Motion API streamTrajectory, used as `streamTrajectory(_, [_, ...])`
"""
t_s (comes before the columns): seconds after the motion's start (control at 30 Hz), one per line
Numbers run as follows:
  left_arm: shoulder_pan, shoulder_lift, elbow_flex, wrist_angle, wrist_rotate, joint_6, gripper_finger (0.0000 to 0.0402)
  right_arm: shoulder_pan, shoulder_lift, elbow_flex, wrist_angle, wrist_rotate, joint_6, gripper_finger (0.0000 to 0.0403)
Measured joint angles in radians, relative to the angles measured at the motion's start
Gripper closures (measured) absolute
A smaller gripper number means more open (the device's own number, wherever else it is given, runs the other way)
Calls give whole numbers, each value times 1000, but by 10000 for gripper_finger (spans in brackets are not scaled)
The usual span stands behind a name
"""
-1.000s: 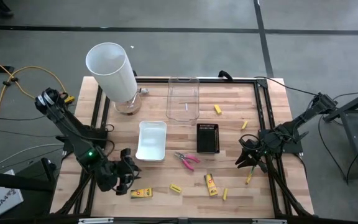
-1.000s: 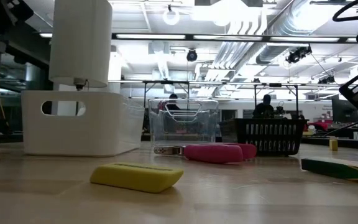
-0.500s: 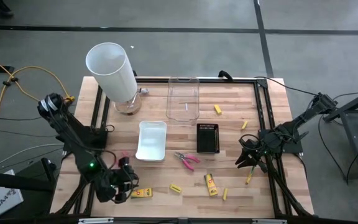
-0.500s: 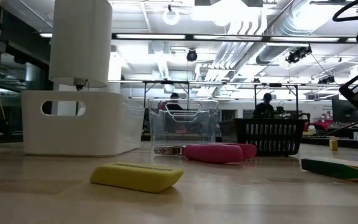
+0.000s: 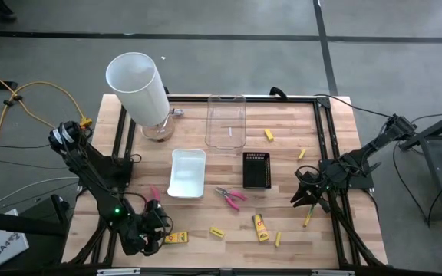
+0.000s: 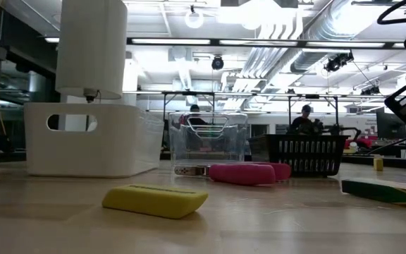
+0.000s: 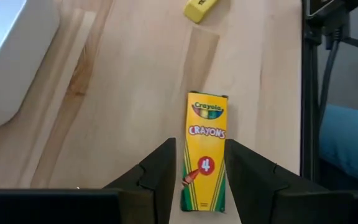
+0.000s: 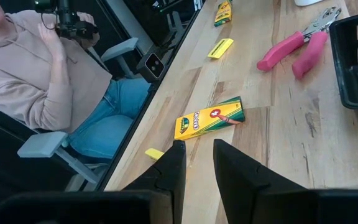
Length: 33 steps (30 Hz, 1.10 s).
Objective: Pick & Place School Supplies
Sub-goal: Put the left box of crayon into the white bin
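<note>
A yellow crayon pack lies flat on the wooden table near its front left. My left gripper hangs over the pack's near end, open, one finger on each long side; I cannot tell whether they touch it. Pink-handled pliers lie mid-table and a second pink tool lies left of the white tray. A second crayon pack, a yellow eraser and short yellow sticks lie near the front. My right gripper waits at the right, open, holding nothing.
A white tray, a clear tray and a black tray stand mid-table, and a tall white cylinder at the far left. A person sits beyond the table's front edge. Another pack lies ahead of my right gripper.
My left gripper has gone down and toward the table's near edge, rolling about its own axis, and now stands over the crayon pack. The pink tool left of the white tray has come out from under the arm. My right arm has kept still.
</note>
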Motion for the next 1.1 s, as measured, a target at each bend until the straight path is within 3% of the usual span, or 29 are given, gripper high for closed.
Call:
streamTrajectory(0.5, [-36,71,0,33,16,-29,261,0,0,0,0,0,0,329])
streamTrajectory(0.93, [-200,148,0,28,-256,-139,210,0,0,0,0,0,0,329])
streamTrajectory(1.1, [-228,203,-1,35,-314,-188,193,0,0,0,0,0,0,329])
